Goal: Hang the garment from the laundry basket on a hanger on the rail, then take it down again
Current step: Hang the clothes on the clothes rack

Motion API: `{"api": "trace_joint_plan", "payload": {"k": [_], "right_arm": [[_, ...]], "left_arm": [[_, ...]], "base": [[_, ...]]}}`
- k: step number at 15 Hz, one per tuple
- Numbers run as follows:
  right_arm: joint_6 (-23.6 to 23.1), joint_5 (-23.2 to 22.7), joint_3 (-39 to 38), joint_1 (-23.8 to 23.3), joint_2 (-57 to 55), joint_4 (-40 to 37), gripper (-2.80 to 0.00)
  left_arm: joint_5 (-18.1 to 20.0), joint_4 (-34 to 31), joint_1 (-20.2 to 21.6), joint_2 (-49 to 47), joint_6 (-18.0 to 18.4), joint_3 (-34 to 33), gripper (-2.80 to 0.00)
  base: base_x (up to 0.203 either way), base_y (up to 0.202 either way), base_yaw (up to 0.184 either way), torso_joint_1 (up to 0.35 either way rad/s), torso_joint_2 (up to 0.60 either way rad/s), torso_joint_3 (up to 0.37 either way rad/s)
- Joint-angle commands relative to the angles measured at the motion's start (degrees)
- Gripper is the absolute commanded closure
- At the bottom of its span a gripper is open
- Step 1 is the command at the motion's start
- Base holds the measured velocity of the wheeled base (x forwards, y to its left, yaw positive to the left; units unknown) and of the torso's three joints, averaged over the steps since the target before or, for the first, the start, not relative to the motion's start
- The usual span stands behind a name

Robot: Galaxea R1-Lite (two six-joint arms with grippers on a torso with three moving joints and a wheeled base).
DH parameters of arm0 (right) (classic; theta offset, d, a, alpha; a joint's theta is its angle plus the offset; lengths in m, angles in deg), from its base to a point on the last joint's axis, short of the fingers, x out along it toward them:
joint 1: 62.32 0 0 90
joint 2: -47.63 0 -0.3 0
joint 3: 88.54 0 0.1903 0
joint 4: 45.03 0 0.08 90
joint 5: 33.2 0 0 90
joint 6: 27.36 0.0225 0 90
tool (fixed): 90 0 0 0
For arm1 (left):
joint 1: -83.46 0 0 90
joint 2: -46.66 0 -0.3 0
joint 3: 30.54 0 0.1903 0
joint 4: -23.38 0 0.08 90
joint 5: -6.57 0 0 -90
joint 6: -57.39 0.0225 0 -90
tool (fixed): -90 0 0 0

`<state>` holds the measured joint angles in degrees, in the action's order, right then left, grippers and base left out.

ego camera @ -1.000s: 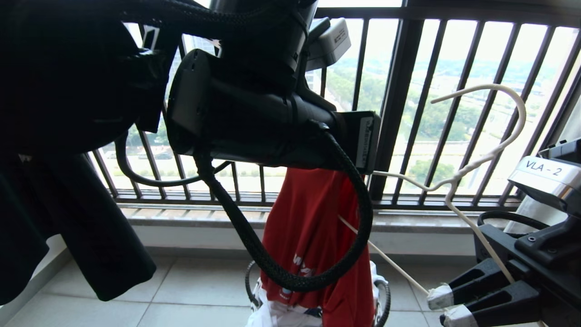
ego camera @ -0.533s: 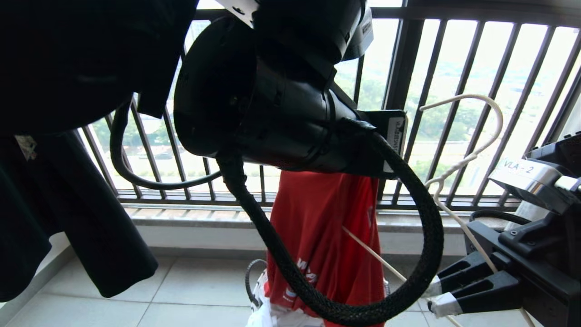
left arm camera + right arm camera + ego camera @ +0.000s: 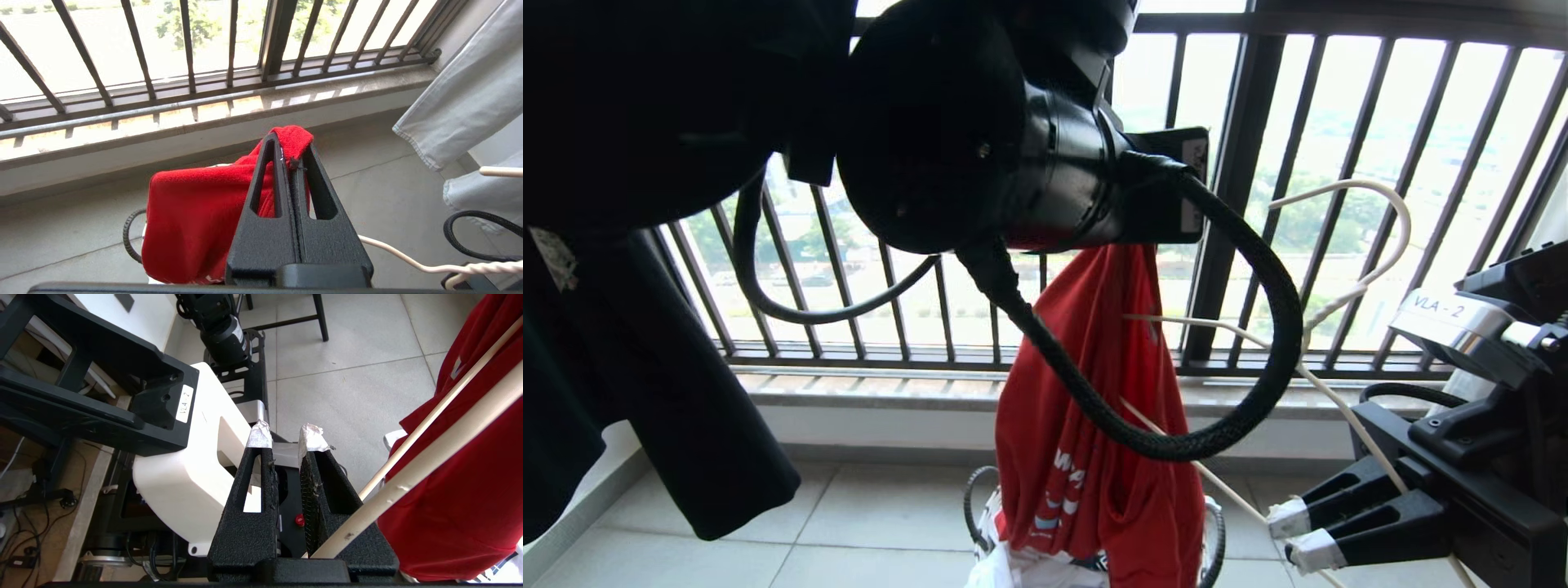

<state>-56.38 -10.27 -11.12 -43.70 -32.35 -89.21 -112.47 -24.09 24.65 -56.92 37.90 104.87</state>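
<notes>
Garment (image 3: 1094, 457): red, soft, limp; hangs in a bunch above the laundry basket (image 3: 1214, 545). Light; likely best taken at collar or shoulder seam. Left hand (image 3: 293, 163) above the garment, clamped on its top fold. Right hand (image 3: 1294, 535) beside the garment, narrowly parted; hanger (image 3: 1364, 282) wire passes its base, grip unclear.

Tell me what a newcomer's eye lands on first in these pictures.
The red T-shirt stands out first, hanging mid-picture before the barred window, pinched at its top by the left gripper, jaws shut on the cloth. To its right, the right gripper holds a thin white hanger by its lower bar. Below the shirt, the laundry basket stands on the tiled floor.
</notes>
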Motion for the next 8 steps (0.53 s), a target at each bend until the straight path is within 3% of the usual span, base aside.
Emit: {"api": "trace_joint_plan", "payload": {"k": [1,5,8], "right_arm": [[-0.25,-0.36,-0.09,0.01,0.23,-0.20,0.00],[-0.25,-0.34,-0.07,0.09,0.55,-0.20,0.00],[-0.25,-0.34,0.00,0.04,0.59,-0.11,0.00]], "left_arm": [[-2.37,1.44,2.64,-0.07,1.79,0.02,0.00],[-5.74,3.27,3.70,-0.39,3.14,-0.07,0.00],[-5.63,3.09,2.28,-0.22,2.84,-0.07,0.00]], "base": [[0.000,0.000,0.000,0.000,0.00,0.000],[0.000,0.000,0.000,0.000,0.00,0.000],[0.000,0.000,0.000,0.000,0.00,0.000]]}}
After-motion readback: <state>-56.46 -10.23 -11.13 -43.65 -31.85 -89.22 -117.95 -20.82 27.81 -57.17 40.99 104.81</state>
